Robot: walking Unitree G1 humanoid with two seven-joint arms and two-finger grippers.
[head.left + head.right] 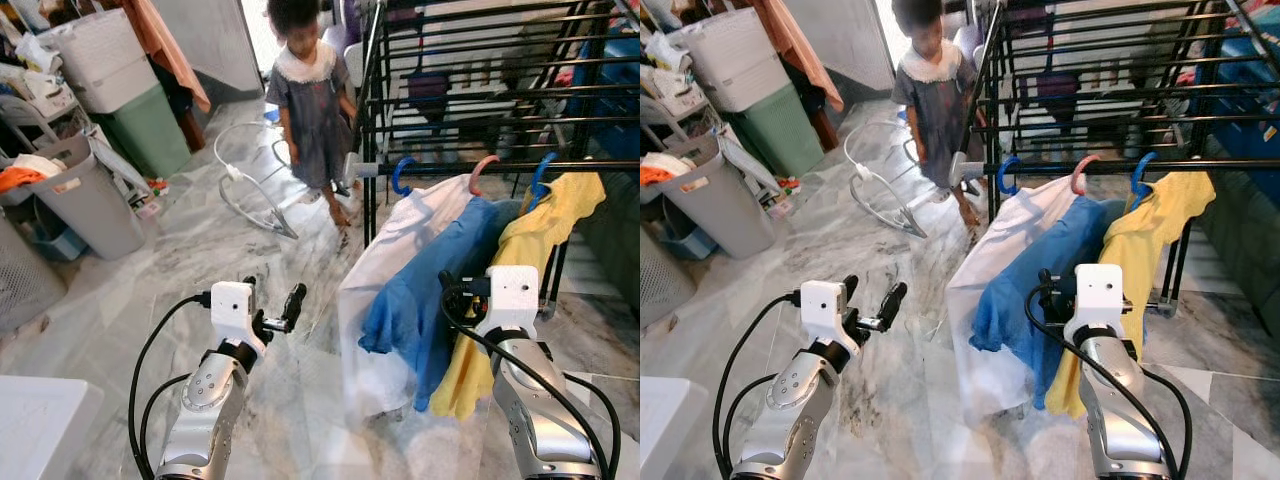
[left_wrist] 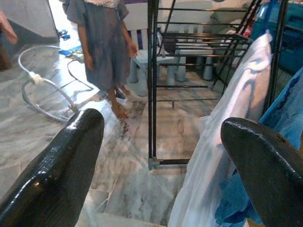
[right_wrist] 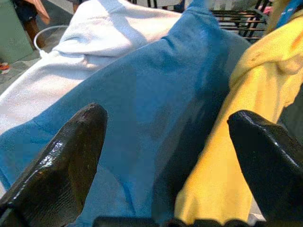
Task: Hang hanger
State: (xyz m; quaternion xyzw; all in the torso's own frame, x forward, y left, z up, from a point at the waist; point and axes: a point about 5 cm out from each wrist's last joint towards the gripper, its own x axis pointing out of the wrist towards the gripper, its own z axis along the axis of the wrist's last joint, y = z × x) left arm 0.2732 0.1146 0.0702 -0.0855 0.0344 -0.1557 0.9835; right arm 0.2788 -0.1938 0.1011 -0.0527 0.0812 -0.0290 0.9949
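Three garments hang side by side on the front rail of the black rack (image 1: 470,90): a white shirt (image 1: 400,260), a blue shirt (image 1: 425,290) and a yellow shirt (image 1: 545,240). Each hangs on its own hanger, of which little more than the hook shows: a blue hook (image 1: 399,175), a pink hook (image 1: 482,172) and a second blue hook (image 1: 541,172); the hanger bodies are hidden under the cloth. The rack's far side and top are cut off by the frame edge.

The right hand (image 3: 165,156) is raised close in front of the blue and yellow shirts, its two fingers (image 3: 66,151) spread wide with nothing between them; from the head views one black fingertip shows to the left of its white wrist block. The left hand (image 2: 161,156) is held out over the marble floor (image 1: 200,260), well apart from the rack, open and empty.

A person (image 1: 310,95) stands on the floor just beside the rack's corner post, the head partly cut off at the top. A white hose (image 1: 245,185) loops on the floor near the person's feet. At the left stand a grey basket (image 1: 85,200) and a green bin (image 1: 150,125), with clutter behind too jumbled to make out.
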